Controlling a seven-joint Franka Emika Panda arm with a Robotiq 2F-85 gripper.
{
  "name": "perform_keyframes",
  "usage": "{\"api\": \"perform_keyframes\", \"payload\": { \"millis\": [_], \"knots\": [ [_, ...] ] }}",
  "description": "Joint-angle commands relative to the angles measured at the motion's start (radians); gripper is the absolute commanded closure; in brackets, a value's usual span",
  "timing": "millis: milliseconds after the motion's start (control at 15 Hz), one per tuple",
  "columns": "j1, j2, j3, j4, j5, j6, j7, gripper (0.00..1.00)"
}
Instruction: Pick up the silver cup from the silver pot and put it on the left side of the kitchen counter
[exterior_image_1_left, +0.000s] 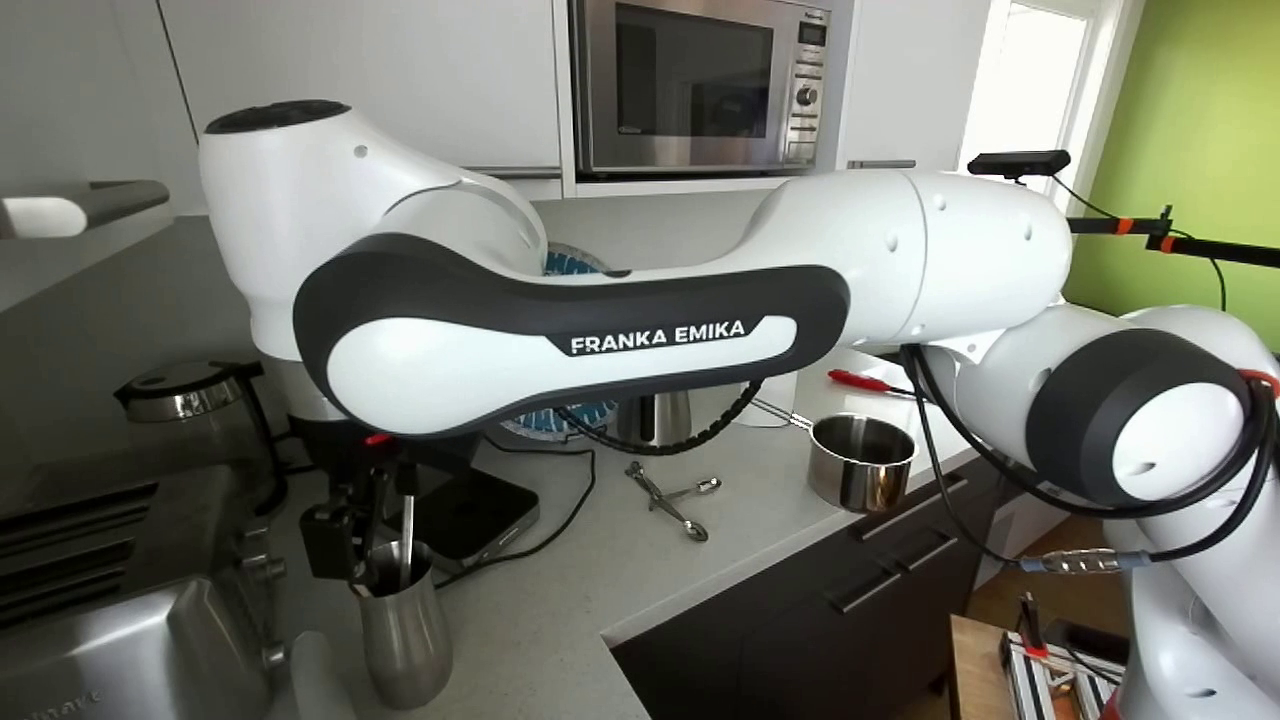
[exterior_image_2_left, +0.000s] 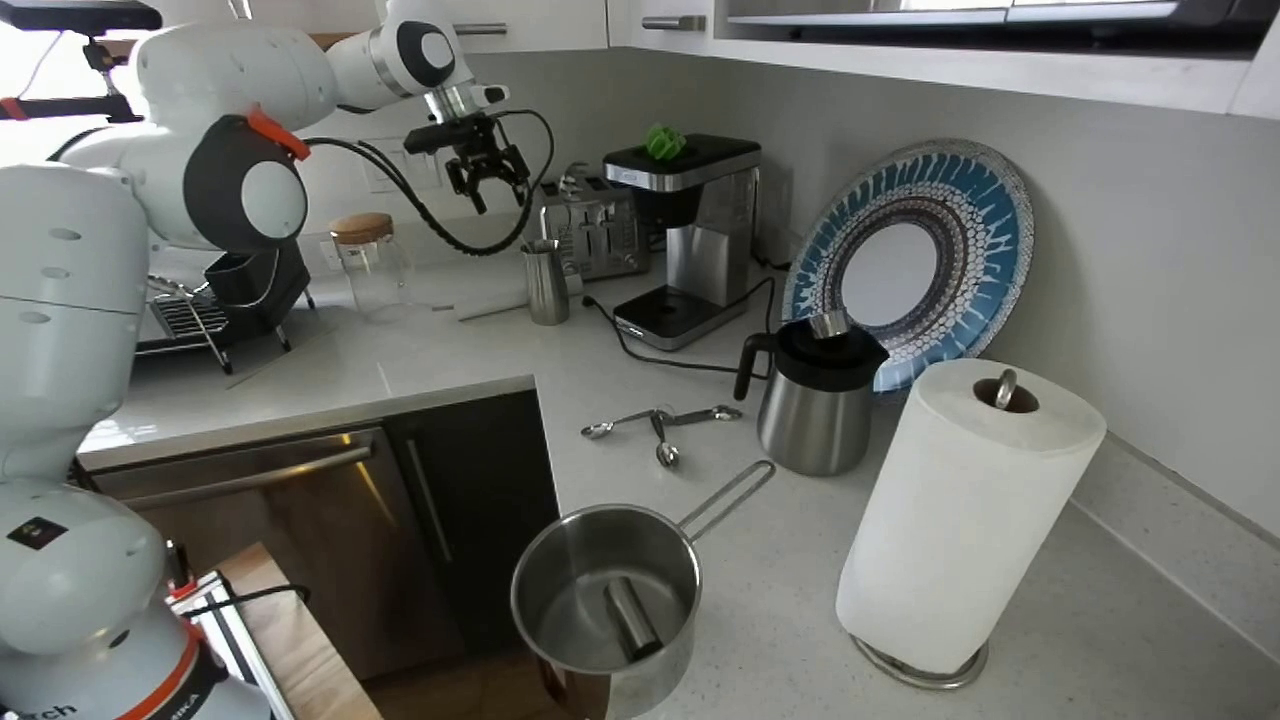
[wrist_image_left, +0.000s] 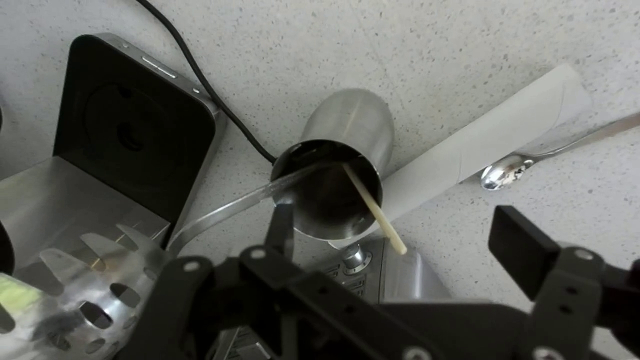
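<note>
The silver cup (exterior_image_2_left: 632, 618) lies on its side inside the silver pot (exterior_image_2_left: 538, 585), a long-handled saucepan on the kitchen counter (exterior_image_2_left: 760, 620). The pot also shows in an exterior view (exterior_image_1_left: 858, 482), where the cup inside is hidden. Neither shows in the wrist view. My gripper (exterior_image_2_left: 500, 192) is far from the pot, at the toaster end of the counter. In the wrist view my gripper (wrist_image_left: 400, 240) is open, its fingers wide apart with nothing clamped. It is above and beside a tall metal tumbler (wrist_image_left: 352, 117) holding a wooden stick and a metal utensil.
A toaster (exterior_image_1_left: 110, 630), a kettle (exterior_image_1_left: 195, 420) and a coffee maker (exterior_image_2_left: 690, 250) stand near my gripper. Measuring spoons (exterior_image_2_left: 660, 425), a carafe (exterior_image_2_left: 815, 420) and a paper towel roll (exterior_image_2_left: 965, 520) are near the pot. A patterned plate (exterior_image_2_left: 1000, 250) leans on the wall.
</note>
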Motion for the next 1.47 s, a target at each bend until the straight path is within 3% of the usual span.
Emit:
{"api": "perform_keyframes", "payload": {
  "millis": [0,67,333,867,933,1000,1133,1400],
  "knots": [
    [0.007,-0.005,-0.001,-0.003,-0.001,0.004,0.024,0.0],
    [0.02,-0.024,-0.012,-0.026,-0.02,-0.01,0.062,0.0],
    [0.017,-0.209,0.049,-0.248,0.058,0.046,0.111,0.0],
    [0.056,-0.512,0.083,-0.592,0.083,0.026,0.45,0.0],
    [0.054,-0.4,0.082,-0.44,0.073,0.002,0.378,0.0],
    [0.027,-0.43,0.12,-0.473,0.066,-0.004,0.409,0.0],
    [0.022,-0.474,0.127,-0.525,0.067,-0.002,0.429,0.0],
    [0.015,-0.607,0.1,-0.68,0.193,-0.032,0.325,0.0]
  ]
}}
